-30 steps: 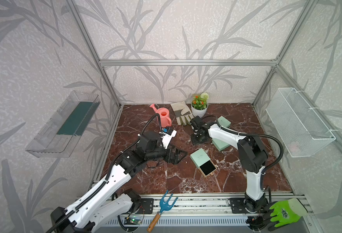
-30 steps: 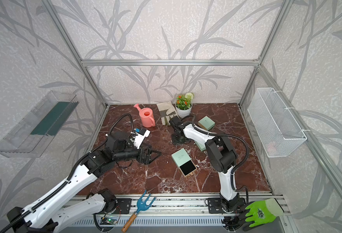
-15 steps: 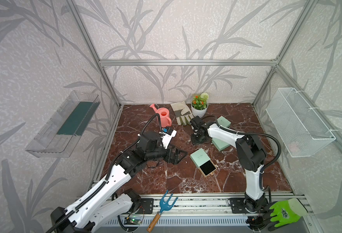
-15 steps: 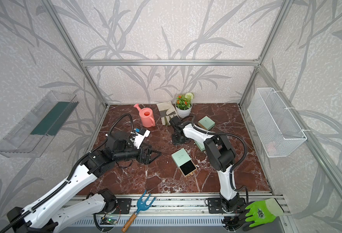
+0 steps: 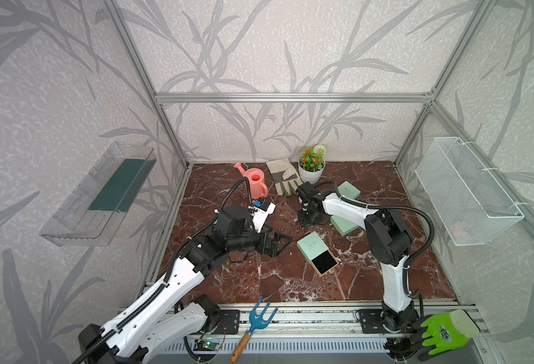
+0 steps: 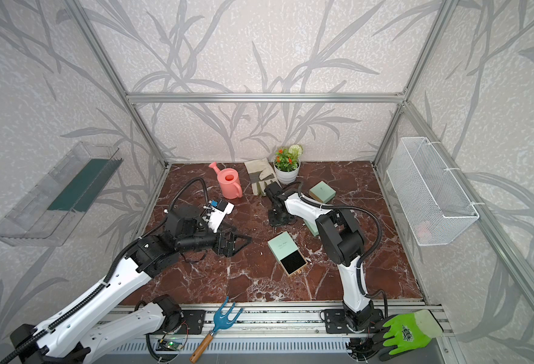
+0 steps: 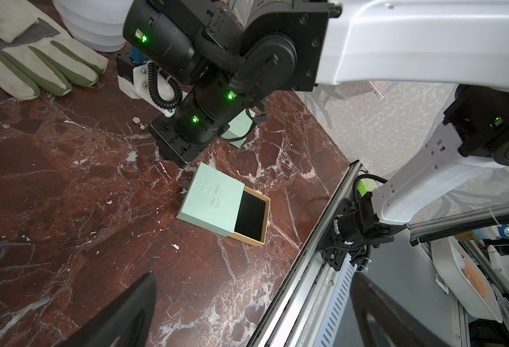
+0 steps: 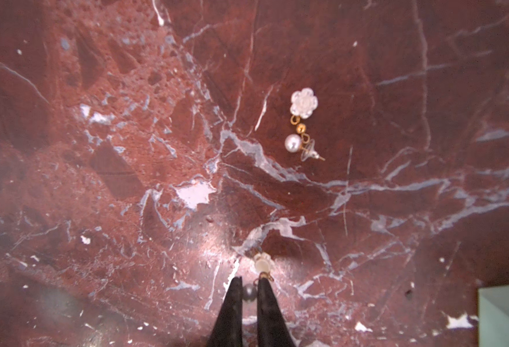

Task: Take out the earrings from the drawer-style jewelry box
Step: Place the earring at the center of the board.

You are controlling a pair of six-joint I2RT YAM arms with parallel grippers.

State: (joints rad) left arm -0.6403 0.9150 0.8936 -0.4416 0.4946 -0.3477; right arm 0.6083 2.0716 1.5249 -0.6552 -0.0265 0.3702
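The counter is the biggest thing under me. It is a flat slab of red-brown marble, hard and glossy, with white veins and pale chips, so a tiny thing laid on it could be lost among the flecks. Between my two arms lies the jewelry box, a matte mint-green card sleeve with faint script on top. Its tan drawer is slid partly out toward the near edge of the counter, which leaves the black velvety lining bare. I see nothing pale on that lining, so I judge the drawer empty. My left fingers are spread wide and carry nothing. They hover high on my left side of the box, apart from it, I would guess to keep out of the way. My right fingers are slim black wedges pointing down at the marble behind the box, near the canvas work glove. They are drawn almost together, pinching the round pearl of the pinched earring. Its white flower head juts past the tips and looks to touch the counter, so I take this for the set-down. Just beyond it, apart, the loose earring lies flat. It has a scalloped white flower, a small gold bead, a glossy pearl and a clear plastic back on a thin gold post.
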